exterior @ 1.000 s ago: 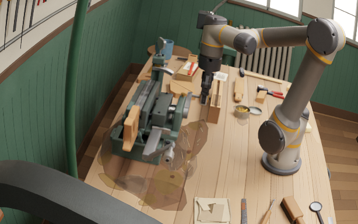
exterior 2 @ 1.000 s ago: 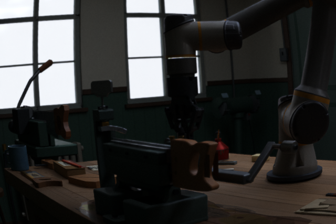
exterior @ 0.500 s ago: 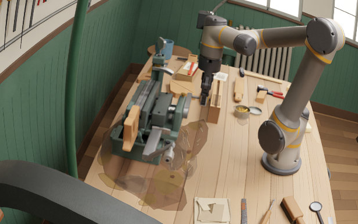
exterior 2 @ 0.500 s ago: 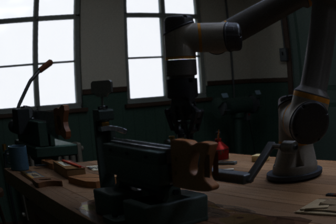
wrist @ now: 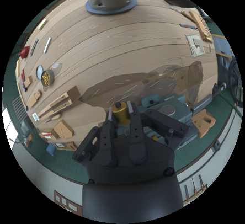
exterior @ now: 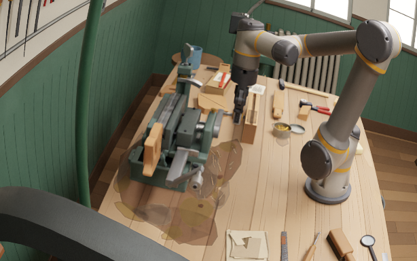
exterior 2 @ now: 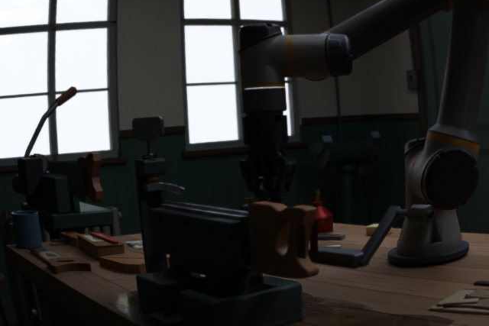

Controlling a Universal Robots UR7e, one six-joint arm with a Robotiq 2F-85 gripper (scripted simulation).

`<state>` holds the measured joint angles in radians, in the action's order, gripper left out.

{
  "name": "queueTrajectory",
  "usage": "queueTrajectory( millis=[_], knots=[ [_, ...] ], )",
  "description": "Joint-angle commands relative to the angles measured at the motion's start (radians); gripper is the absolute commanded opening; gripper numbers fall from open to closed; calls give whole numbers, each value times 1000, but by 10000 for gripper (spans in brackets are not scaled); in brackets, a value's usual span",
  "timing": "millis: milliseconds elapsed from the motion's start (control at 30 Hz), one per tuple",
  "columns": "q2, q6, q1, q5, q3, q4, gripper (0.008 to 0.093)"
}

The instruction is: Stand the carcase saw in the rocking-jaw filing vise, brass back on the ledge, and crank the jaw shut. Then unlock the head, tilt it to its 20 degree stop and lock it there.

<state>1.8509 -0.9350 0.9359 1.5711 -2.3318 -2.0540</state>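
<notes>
My gripper (wrist: 121, 114) (exterior: 237, 117) points straight down at the right side of the green filing vise (exterior: 172, 136) and is closed around the brass knob (wrist: 120, 113) of the vise's jaw crank. The carcase saw stands in the vise jaws, its blade hidden between them and its wooden handle (exterior: 152, 149) (exterior 2: 281, 237) (wrist: 203, 119) sticking out at the near end. A grey lever (exterior: 180, 166) slopes down from the vise's near side. Another lever with a grey paddle top (exterior: 187, 51) rises at the far end.
A long wooden box (exterior: 251, 117) lies just right of my gripper. Beyond it sit a tin of brass screws (exterior: 281, 129), wood blocks and red-handled pliers (exterior: 318, 108). A dark stain (exterior: 194, 190) spreads under the vise. The arm's base (exterior: 328, 190) stands to the right.
</notes>
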Motion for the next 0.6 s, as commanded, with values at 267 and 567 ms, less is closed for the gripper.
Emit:
queueTrajectory(
  millis=[267, 567],
  knots=[
    [-2, 0, -1, 0, 0, -1, 80],
    [-1, -1, 0, 0, 1, 2, 80]
  ],
)
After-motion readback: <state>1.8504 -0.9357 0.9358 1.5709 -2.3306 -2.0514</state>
